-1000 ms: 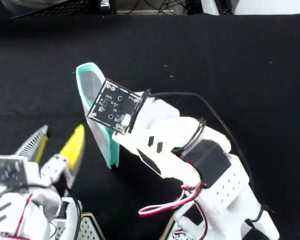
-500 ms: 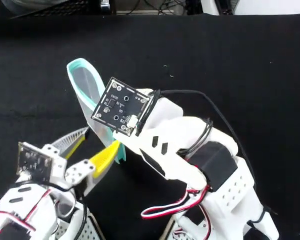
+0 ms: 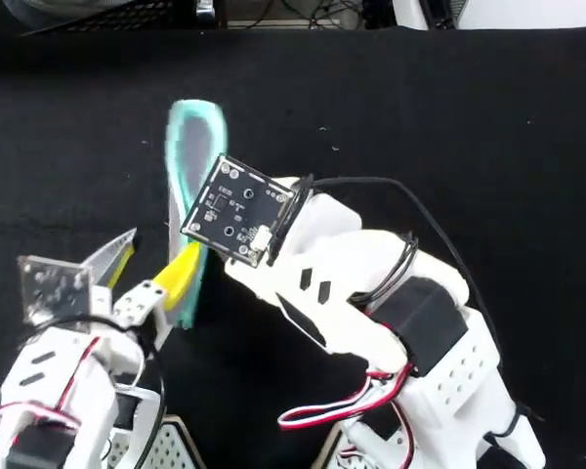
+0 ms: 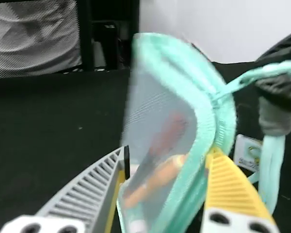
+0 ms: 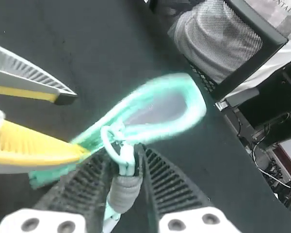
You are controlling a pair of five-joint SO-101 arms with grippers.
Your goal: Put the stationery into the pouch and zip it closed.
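We see the teal-edged, translucent mesh pouch (image 3: 190, 147) held up on end over the black cloth surface (image 3: 449, 127), with blurred orange stationery (image 4: 160, 170) inside. The right gripper (image 5: 126, 151) pinches its black ribbed jaws on the grey zipper pull (image 5: 122, 190). The left gripper (image 3: 164, 244) spreads its grey and yellow jaws astride the pouch's lower end.

Bright, even rm light; black table (image 3: 488, 127) looks matte.

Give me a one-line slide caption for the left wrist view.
Open left gripper straddles the mint-green mesh pouch holding orange stationery, while the right gripper pinches its mint zipper cord.
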